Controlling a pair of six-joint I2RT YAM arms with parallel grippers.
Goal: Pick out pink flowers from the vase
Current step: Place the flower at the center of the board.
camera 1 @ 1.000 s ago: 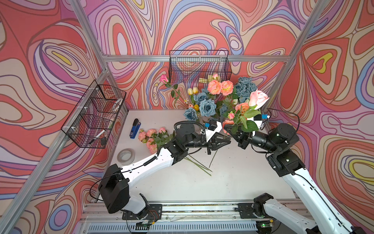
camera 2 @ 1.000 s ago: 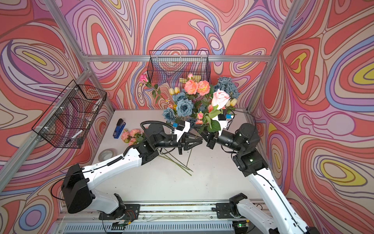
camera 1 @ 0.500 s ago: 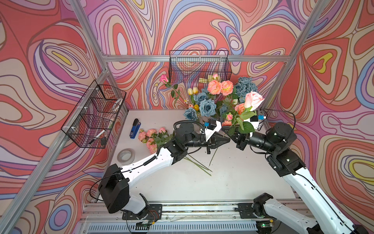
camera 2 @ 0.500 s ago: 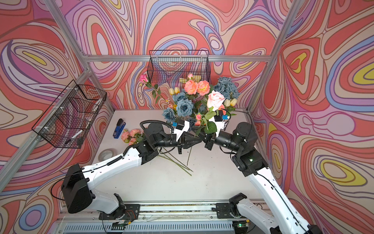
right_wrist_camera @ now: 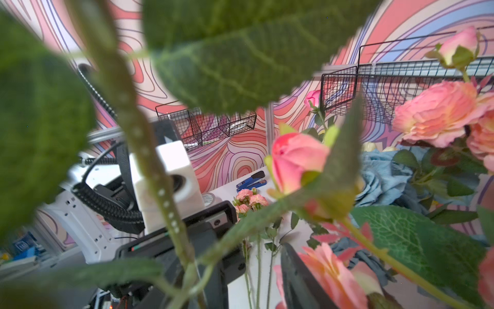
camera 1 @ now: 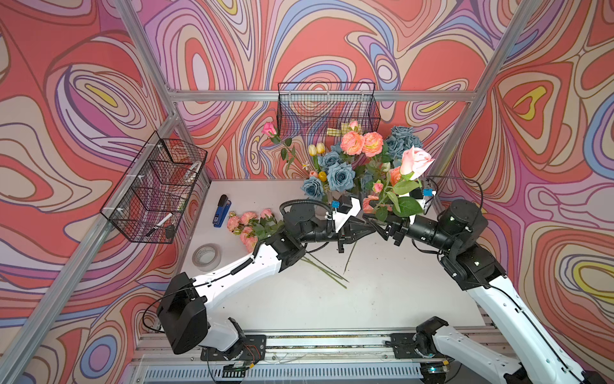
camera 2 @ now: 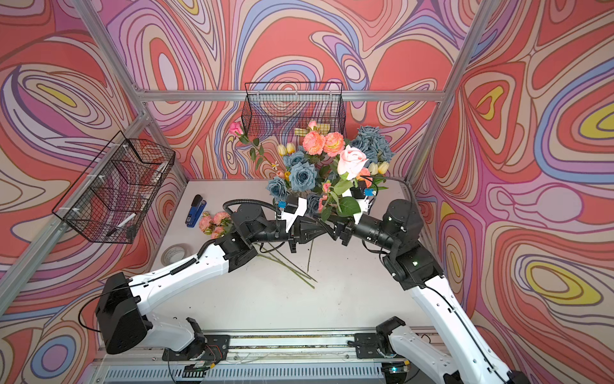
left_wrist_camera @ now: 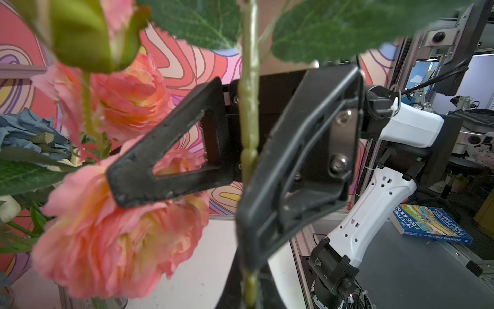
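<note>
Blooms [camera 1: 339,173] at 12 o'clock on the table [camera 1: 382,299] hide the vase. The left wrist view shows where the left gripper [camera 1: 370,222] meets the rose stem [left_wrist_camera: 248,120].

Two arms [camera 1: 239,271], two wire baskets [camera 1: 156,196], one stapler [camera 1: 221,211], one tape roll [camera 1: 197,258], one large pale-pink rose [camera 1: 415,162].

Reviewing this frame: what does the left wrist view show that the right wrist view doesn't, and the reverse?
Only the left wrist view: the right gripper seen whole, jaws open with the green stem between them, and a book outside the cell. Only the right wrist view: the blue stapler, tape roll, a wire basket and the laid-out pink flowers. Both: that stem, peach-pink blooms and blue roses.
</note>
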